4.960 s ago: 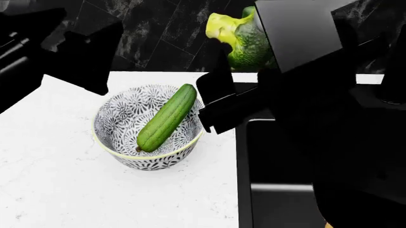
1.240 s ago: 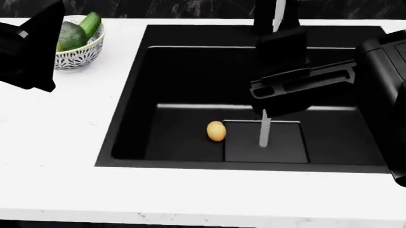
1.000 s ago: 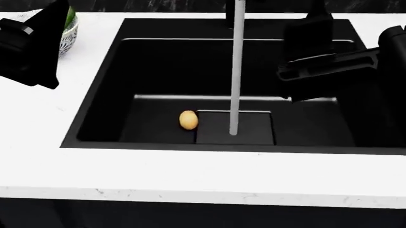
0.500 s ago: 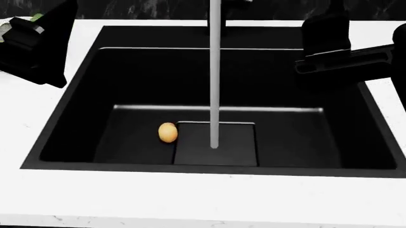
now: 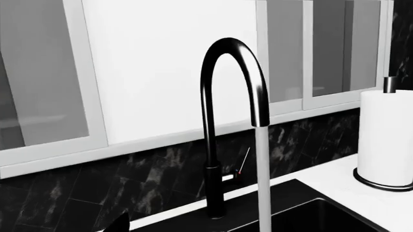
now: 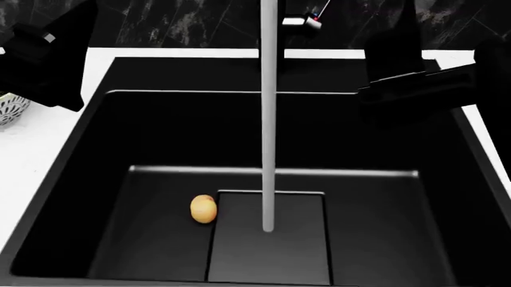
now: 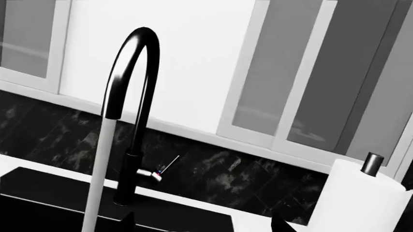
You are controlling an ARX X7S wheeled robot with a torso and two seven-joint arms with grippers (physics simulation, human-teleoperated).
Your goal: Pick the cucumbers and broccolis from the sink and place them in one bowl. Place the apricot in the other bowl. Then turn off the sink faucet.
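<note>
A small orange apricot point(image 6: 203, 209) lies on the floor of the black sink point(image 6: 96, 155), left of the drain plate. Water point(image 6: 269, 119) runs in a straight stream from the black arched faucet point(image 5: 223, 121), whose thin lever handle point(image 6: 303, 21) sticks out at the back. My right gripper point(image 6: 407, 89) hovers over the sink's right side, open and empty, with its tips wide apart in the right wrist view point(image 7: 203, 224). My left gripper point(image 6: 48, 60) hangs above the sink's left rim; one fingertip point(image 5: 119, 224) shows far to the side. The cucumbers and broccolis are out of view.
A sliver of a patterned bowl point(image 6: 6, 110) shows at the left edge on the white counter point(image 6: 48, 137). A paper towel roll point(image 5: 387, 140) stands on the counter right of the sink. Dark marble backsplash and glass-fronted cabinets rise behind the faucet point(image 7: 132, 121).
The head view has swung from the bowl to the sink and closed in on it. The broccoli went into the bowl beside the cucumber. My right arm has drawn away to the sink's right.
</note>
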